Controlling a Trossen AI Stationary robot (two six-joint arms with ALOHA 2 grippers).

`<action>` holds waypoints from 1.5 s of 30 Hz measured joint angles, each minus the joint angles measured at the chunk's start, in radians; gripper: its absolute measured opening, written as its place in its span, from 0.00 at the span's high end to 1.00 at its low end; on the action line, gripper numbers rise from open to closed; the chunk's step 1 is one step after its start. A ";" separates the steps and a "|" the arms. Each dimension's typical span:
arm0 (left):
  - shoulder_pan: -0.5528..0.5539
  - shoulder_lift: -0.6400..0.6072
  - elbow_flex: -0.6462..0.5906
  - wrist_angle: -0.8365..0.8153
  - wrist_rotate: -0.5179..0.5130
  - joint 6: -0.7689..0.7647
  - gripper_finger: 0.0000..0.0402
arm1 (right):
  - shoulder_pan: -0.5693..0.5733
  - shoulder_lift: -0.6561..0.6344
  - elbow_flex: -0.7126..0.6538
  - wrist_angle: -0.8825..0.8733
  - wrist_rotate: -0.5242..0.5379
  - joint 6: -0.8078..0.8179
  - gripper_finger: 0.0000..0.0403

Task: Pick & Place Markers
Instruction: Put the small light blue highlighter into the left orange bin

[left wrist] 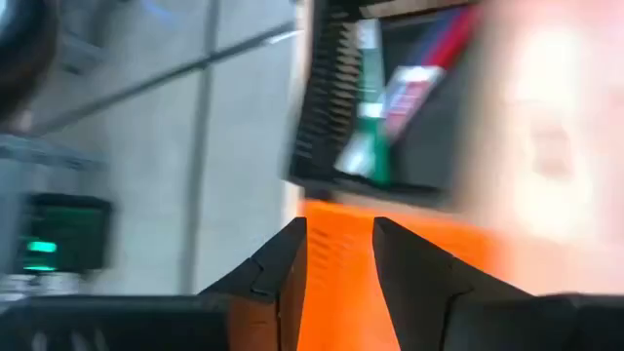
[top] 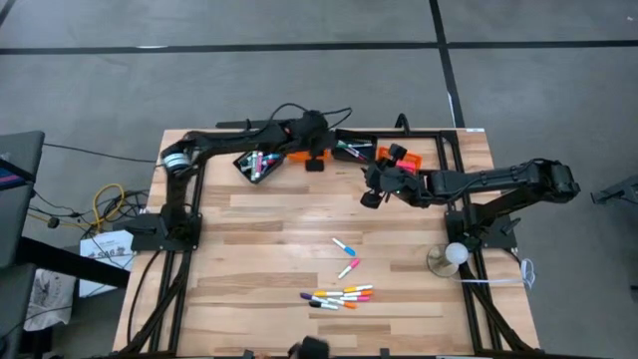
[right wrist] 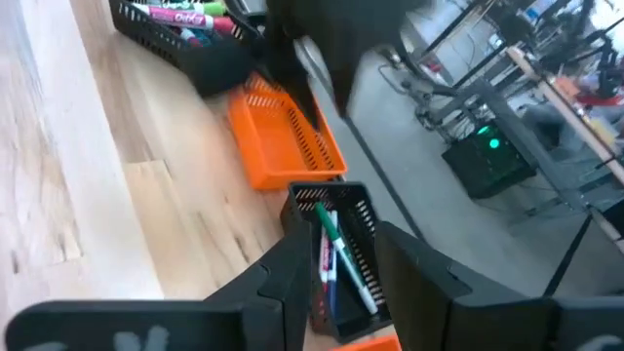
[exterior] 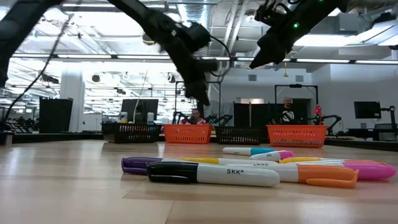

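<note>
Several markers (top: 339, 295) lie loose on the wood near the front edge, with two more (top: 346, 256) a little farther in; the low view shows them close up (exterior: 211, 174). My left gripper (top: 315, 160) hangs open over the far row of bins, its fingers above an orange bin (left wrist: 336, 224) and short of a black bin (left wrist: 390, 107) holding markers. My right gripper (top: 371, 194) hovers open to the right of it, above the table, looking past its fingers (right wrist: 341, 239) at the same black bin (right wrist: 336, 210) with markers inside. Neither gripper has anything between its fingers.
Along the far edge stand a black bin with markers (top: 257, 163), an orange bin (top: 297, 156), a second black bin (top: 354, 150) and a second orange bin (top: 404, 158). Bare wood lies between the bins and the loose markers. People stand in the room behind the table (exterior: 287, 109).
</note>
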 joint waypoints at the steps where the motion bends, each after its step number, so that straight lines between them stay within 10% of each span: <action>1: -0.005 -0.037 -0.025 -0.035 0.027 -0.038 0.71 | 0.003 0.000 0.000 -0.008 0.000 0.011 0.73; 9: -0.043 -0.470 -0.456 -0.018 0.297 -0.303 0.71 | 0.051 0.003 0.000 -0.001 -0.167 0.100 0.73; 21: -0.281 -0.960 -1.137 0.439 0.273 -0.708 0.72 | 0.097 0.119 -0.001 0.048 -0.354 0.316 0.73; 26: -0.369 -0.949 -1.192 0.458 0.126 -0.811 0.71 | 0.128 0.223 -0.002 0.058 -0.378 0.385 0.73; 45: -0.548 -0.876 -1.210 0.616 0.124 -0.912 0.72 | 0.317 0.539 0.123 0.091 -0.301 0.607 0.73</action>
